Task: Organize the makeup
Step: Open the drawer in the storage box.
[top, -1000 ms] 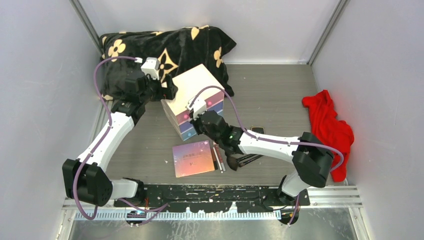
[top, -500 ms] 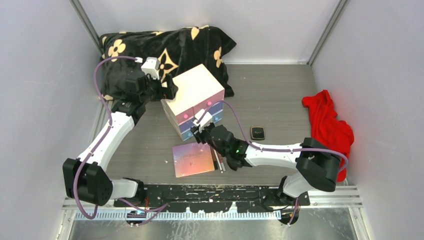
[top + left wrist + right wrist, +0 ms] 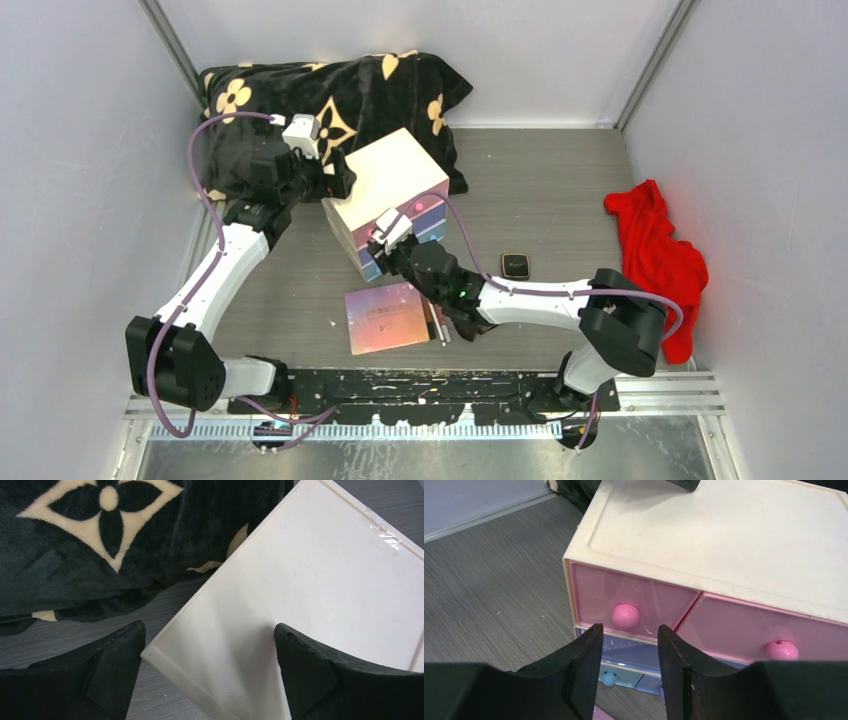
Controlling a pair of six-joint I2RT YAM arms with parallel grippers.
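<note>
The cream box [image 3: 392, 172] with pink and blue drawers stands in the middle of the table. My left gripper [image 3: 210, 645] is open, its fingers straddling the box's back corner [image 3: 150, 656]. My right gripper [image 3: 629, 630] is open and empty, just in front of the left pink drawer's knob [image 3: 626, 615]. The iridescent palette [image 3: 385, 318] lies flat in front of the box. Thin sticks [image 3: 437, 328] lie beside it, partly under my right arm. A small black compact [image 3: 516, 265] sits to the right.
A black blanket with cream flowers [image 3: 330, 95] is bunched behind the box. A red cloth [image 3: 655, 255] lies at the right wall. The right pink drawer's knob [image 3: 782, 650] and a blue knob [image 3: 609, 678] show below the box's top.
My right gripper has opened from shut. It drew back a little from the drawers and shifted to the left pink drawer's knob. The right arm now covers the brushes. The left arm has not moved.
</note>
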